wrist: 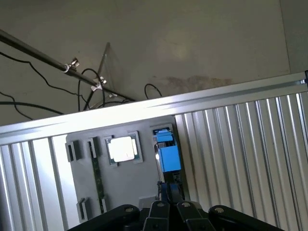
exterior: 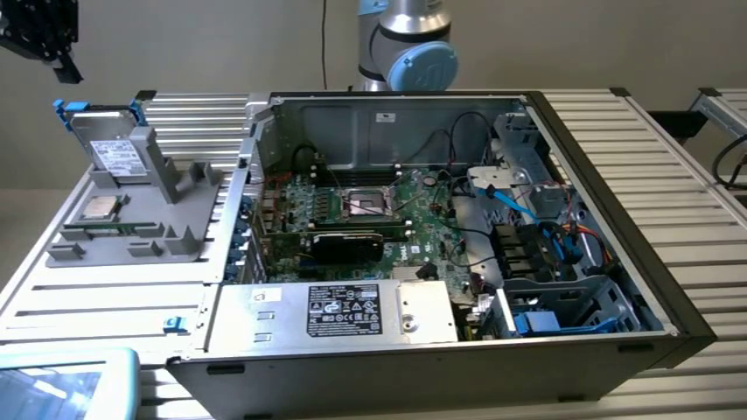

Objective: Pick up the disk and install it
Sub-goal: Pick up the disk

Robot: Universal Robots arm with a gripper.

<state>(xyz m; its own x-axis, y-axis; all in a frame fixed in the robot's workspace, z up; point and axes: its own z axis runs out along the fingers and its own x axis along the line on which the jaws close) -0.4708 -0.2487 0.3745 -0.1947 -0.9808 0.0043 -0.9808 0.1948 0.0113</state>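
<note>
The jaws are hovering closed and empty above the disk [exterior: 111, 153], which is standing upright in a grey holder [exterior: 175, 188].

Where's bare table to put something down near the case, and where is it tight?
Free: the ribbed table on the exterior view's right of the open case, and the strip in front of the grey fixture. Crowded: the fixture, with the disk and a chip, and the case's cabled interior.

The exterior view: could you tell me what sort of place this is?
Likely a robotics lab for computer assembly: an open computer case with motherboard exposed, a grey fixture holding the disk, and a robot arm behind.
</note>
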